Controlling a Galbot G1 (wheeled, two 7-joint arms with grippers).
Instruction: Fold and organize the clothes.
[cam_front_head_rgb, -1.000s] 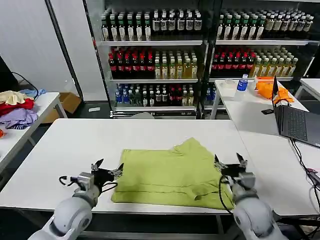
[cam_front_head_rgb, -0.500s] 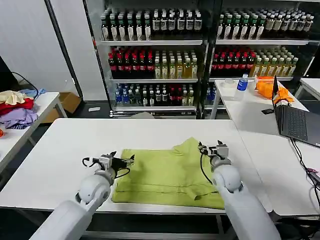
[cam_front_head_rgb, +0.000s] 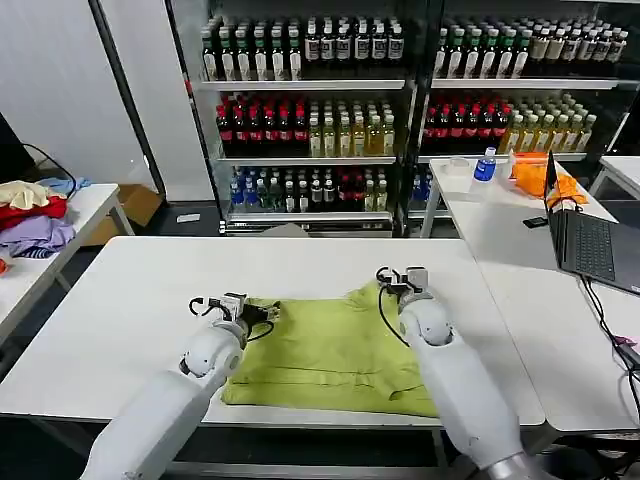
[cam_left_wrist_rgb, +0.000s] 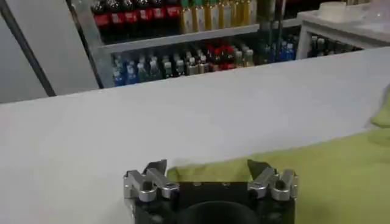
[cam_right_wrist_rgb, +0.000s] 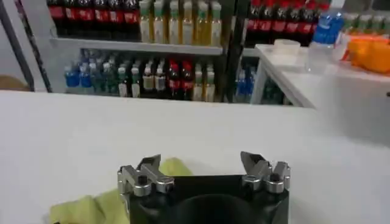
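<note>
A yellow-green T-shirt (cam_front_head_rgb: 335, 350) lies partly folded on the white table (cam_front_head_rgb: 130, 300), with a sleeve sticking out at its far right. My left gripper (cam_front_head_rgb: 256, 311) is closing at the shirt's far left corner; in the left wrist view the left gripper (cam_left_wrist_rgb: 207, 165) has the shirt's edge (cam_left_wrist_rgb: 317, 164) just beyond its fingers. My right gripper (cam_front_head_rgb: 392, 279) is open at the sleeve's far tip. In the right wrist view the right gripper (cam_right_wrist_rgb: 202, 159) stands over the sleeve tip (cam_right_wrist_rgb: 91, 207), with nothing between its fingers.
Shelves of bottles (cam_front_head_rgb: 330, 120) stand behind the table. A second table on the right holds a laptop (cam_front_head_rgb: 590, 245), an orange cloth (cam_front_head_rgb: 535, 175) and a blue bottle (cam_front_head_rgb: 485, 165). A side table at the left carries piled clothes (cam_front_head_rgb: 30, 215).
Both arms have reached forward from the shirt's near corners to its far edge. The left gripper now sits at the far left corner, the right at the sleeve tip. The shirt has not moved.
</note>
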